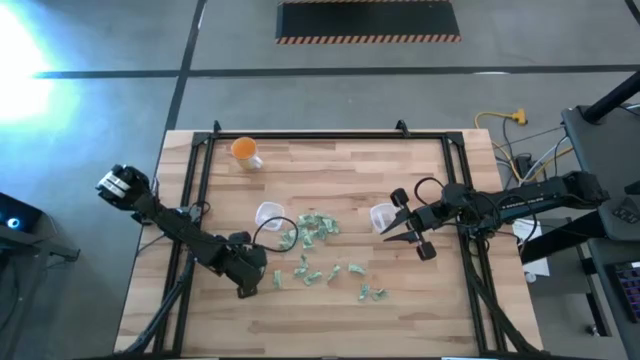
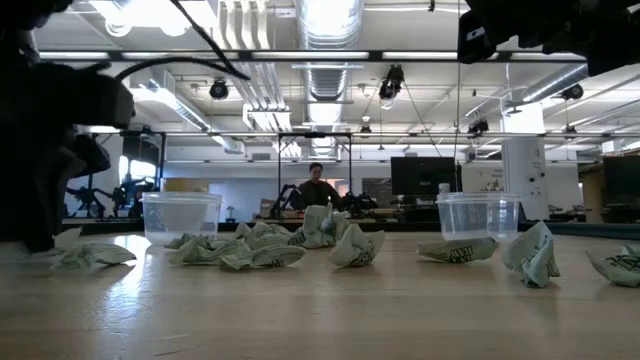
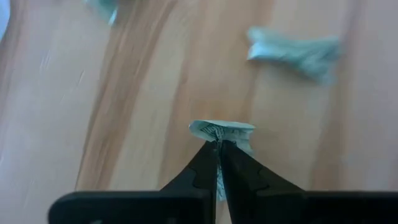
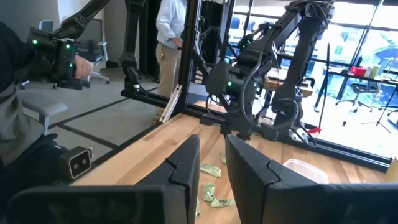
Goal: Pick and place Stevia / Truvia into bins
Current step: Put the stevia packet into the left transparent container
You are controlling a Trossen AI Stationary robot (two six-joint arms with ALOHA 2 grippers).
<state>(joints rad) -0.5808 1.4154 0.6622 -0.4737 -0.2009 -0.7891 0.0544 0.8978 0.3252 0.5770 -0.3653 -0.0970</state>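
Pale green and white sachets (image 1: 312, 228) lie scattered on the wood between two clear bins, the left bin (image 1: 268, 215) and the right bin (image 1: 382, 216). More sachets (image 1: 370, 292) lie toward the near edge. My left gripper (image 1: 255, 275) is near the left bin's near side, pointing down, shut on one sachet (image 3: 219, 130). My right gripper (image 1: 405, 225) hovers open just right of the right bin, holding nothing. In the low view the bins (image 2: 180, 215) (image 2: 478, 215) stand upright behind the crumpled sachets (image 2: 350, 245). My left gripper pinches one crumpled sachet by its edge (image 3: 216, 135) between its two fingertips (image 3: 205, 155), coming from above. The rest of the sachet sticks out past the tips. I cannot tell whether it is clear of the wood.
An orange cup (image 1: 245, 150) stands near the far left corner of the table. A black frame (image 1: 300, 135) runs along the table's far, left and right sides. Bare wood (image 1: 330, 325) lies along the near edge. A person (image 4: 168, 37) stands beyond the table.
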